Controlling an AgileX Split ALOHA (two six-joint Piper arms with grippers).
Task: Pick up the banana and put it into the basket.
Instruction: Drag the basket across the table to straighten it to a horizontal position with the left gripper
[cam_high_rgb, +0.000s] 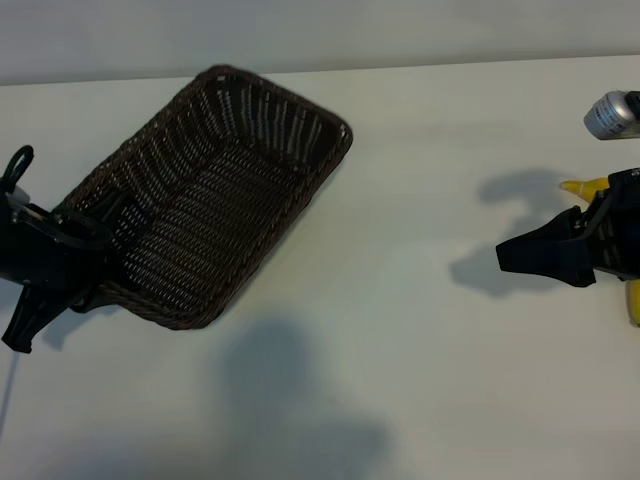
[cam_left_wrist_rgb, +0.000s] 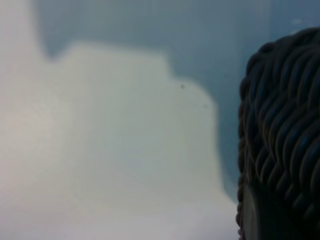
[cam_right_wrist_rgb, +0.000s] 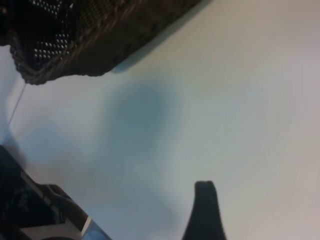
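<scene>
A: Basket (cam_high_rgb: 215, 195) is seen slantwise at the worktop's (cam_high_rgb: 400, 330) far left corner, empty inside. What is held by the left gripper (cam_high_rgb: 75, 250)?

B: The basket's near-left rim is gripped by it; the braided edge fills the side of the left wrist view, close against the camera, and the jaws are narrowed onto the weave. That end looks slightly raised, though this cannot be told for certain.

A: And the banana (cam_high_rgb: 585, 187)?

B: It is found at the worktop's right edge, well apart from the basket. Only a yellow tip and a sliver lower down are shown; the rest is covered by the right gripper (cam_high_rgb: 535, 255), which hangs over it with fingers spread wide. Nothing is grasped there.

A: So which step is in hand?

B: The basket is being steadied or repositioned, it is judged; the pick-up has not yet been made.

A: What is called for next?

B: The right gripper would need to be lowered astride the banana's middle and closed, then the fruit carried across the bare worktop to the basket and released inside.
</scene>
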